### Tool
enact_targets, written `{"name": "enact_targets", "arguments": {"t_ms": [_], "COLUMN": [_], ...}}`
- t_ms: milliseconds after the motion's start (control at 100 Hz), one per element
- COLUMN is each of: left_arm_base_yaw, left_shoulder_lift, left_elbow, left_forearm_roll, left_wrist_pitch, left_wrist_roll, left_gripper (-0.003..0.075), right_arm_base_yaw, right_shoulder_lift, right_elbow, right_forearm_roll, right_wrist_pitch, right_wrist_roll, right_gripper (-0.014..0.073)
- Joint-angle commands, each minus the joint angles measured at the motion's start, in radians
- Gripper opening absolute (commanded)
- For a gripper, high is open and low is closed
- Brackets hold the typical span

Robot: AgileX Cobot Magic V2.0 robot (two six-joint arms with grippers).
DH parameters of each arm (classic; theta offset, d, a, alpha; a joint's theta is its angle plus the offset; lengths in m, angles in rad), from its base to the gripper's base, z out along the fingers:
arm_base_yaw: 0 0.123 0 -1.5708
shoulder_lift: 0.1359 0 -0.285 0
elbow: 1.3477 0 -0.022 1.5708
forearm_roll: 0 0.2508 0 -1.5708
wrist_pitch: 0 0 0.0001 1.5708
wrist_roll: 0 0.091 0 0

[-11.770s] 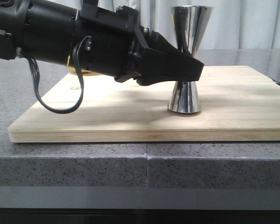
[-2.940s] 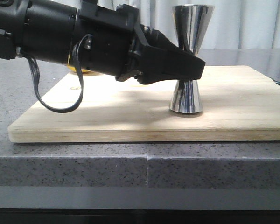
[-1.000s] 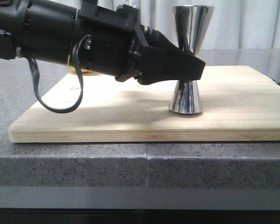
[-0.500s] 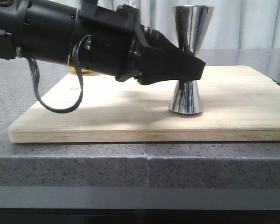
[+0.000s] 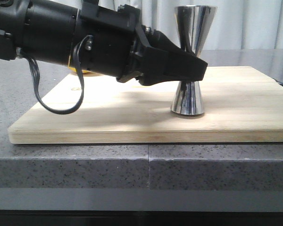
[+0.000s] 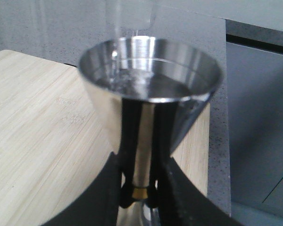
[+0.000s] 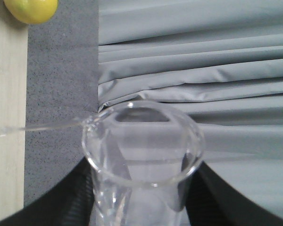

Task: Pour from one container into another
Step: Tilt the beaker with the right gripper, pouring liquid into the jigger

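Nearest you in the front view runs the grey speckled counter [image 5: 132, 169], and on it lies the pale wooden board [image 5: 108, 122], its near edge parallel to the counter's front.

Your left arm [image 5: 61, 40] reaches in from the left, low over the board and roughly level. Your left gripper [image 5: 191, 70] has its black fingers [image 5: 174, 66] pinched on the narrow waist of the steel jigger [image 5: 191, 28]. The left wrist view confirms it: the two fingers press either side of the thin gold band [image 6: 140, 192]. The jigger stands upright on the board, right of centre, its foot resting on the wood. Its upper cup is open and looks to hold a little clear liquid [image 6: 141, 84].

Your right gripper [image 7: 141, 207] does not appear in the front view. In the right wrist view its dark fingers [image 7: 80, 193] sit tight against both sides of the clear glass beaker [image 7: 141, 141], gripping it. The beaker is tipped, mouth and pouring lip turned toward the board, and a thin clear stream [image 7: 42, 126] leaves the lip. In the left wrist view, glass [image 6: 129, 19] shows just above the far rim of the jigger.

Farther back, a yellow round fruit [image 7: 30, 9] lies at the board's far edge, mostly hidden behind your left arm in the front view. Pale curtains [image 5: 254, 23] close off the back.
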Motion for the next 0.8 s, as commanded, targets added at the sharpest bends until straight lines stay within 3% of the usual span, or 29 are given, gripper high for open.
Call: {"name": "enact_targets", "arguments": {"t_ms": [0, 160, 490, 790], "left_arm_base_yaw": [0.0, 0.0, 0.0, 0.0], "left_shoulder_lift": [-0.054, -0.054, -0.054, -0.054], "left_elbow": [-0.026, -0.026, -0.026, -0.026], "left_forearm_roll": [-0.047, -0.047, -0.047, -0.047], "left_wrist_pitch": [-0.066, -0.066, -0.066, -0.066], "left_wrist_roll": [-0.006, -0.006, -0.006, -0.006], "left_gripper": [-0.0021, -0.0021, -0.0021, -0.0021], "right_arm_base_yaw": [-0.002, -0.002, -0.002, -0.002], "right_shoulder_lift": [-0.026, -0.026, -0.026, -0.026], "right_elbow": [-0.038, -0.038, -0.038, -0.038], "right_forearm_roll": [-0.031, -0.01, 0.225, 0.351], "right_wrist_pitch": [0.004, 0.004, 0.011, 0.031], "right_wrist_roll": [-0.005, -0.005, 0.004, 0.006], "right_gripper": [0.024, 0.024, 0.024, 0.024]}}
